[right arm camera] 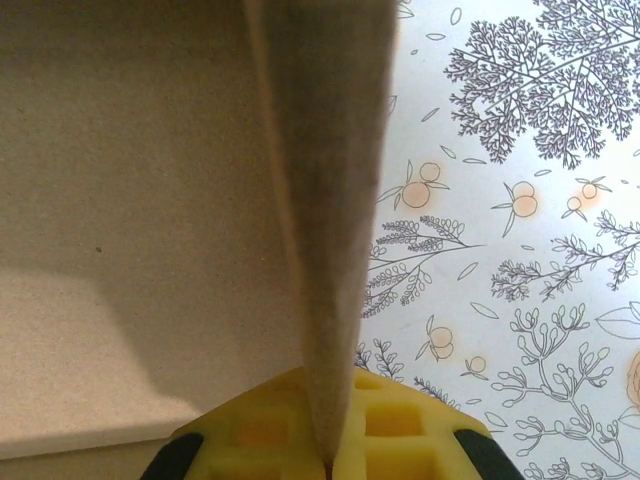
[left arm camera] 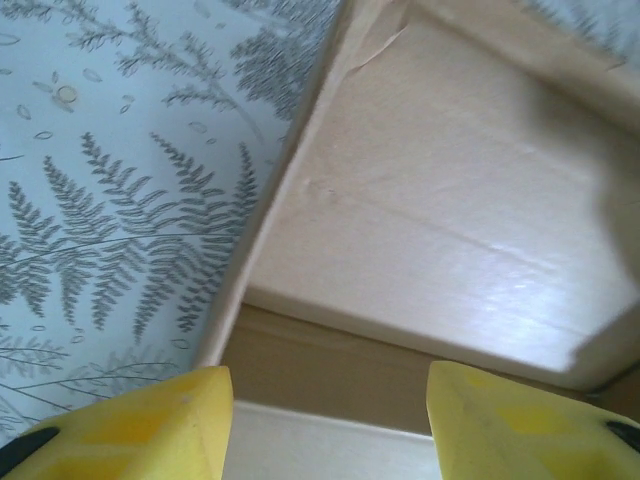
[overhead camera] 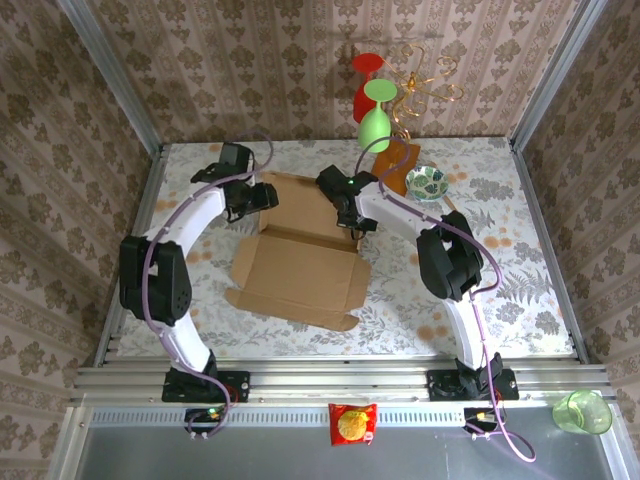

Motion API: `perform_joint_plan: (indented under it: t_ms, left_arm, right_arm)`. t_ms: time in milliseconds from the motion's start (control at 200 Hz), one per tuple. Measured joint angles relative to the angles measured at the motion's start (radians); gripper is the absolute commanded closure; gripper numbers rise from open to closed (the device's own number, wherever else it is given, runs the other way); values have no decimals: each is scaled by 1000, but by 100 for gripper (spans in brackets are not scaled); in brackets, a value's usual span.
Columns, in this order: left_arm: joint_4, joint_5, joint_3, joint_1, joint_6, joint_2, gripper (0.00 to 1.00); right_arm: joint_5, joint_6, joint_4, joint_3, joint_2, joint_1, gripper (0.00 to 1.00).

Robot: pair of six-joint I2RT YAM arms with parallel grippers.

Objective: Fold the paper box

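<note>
The paper box lies as a brown cardboard sheet in the middle of the table, its far part partly raised. My left gripper is at the far left corner of the box. In the left wrist view it stands open, its yellow fingers wide apart over a cardboard wall, touching nothing. My right gripper is at the far right side. In the right wrist view it is shut on an upright side flap, seen edge-on, with the box panel to its left.
A wire rack with red and green glasses stands at the back on an orange-brown base. A patterned bowl sits beside it. A green cup and a snack packet rest on the near ledge. Walls enclose the table.
</note>
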Motion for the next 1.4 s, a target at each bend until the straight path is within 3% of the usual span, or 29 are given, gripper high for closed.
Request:
perform_joint_plan:
  t_ms: [210, 515, 820, 865, 1145, 1400]
  left_arm:
    - [-59, 22, 84, -2, -128, -54, 48]
    - [-268, -64, 111, -12, -240, -236, 43]
    - [-336, -25, -285, -45, -336, -495, 36]
    - [-330, -12, -334, -45, -338, -514, 29]
    - [-216, 84, -509, -33, -344, -535, 27]
    - [-35, 160, -636, 56, -344, -536, 25]
  right_arm:
    - [-15, 77, -29, 2, -3, -8, 100]
    - [-132, 290, -103, -65, -57, -54, 100]
    - [-304, 476, -79, -227, -154, -103, 100]
    - [-331, 494, -65, -247, -164, -108, 100]
    - [-497, 586, 30, -349, -203, -150, 100]
    - [-589, 626, 100, -390, -219, -182, 100]
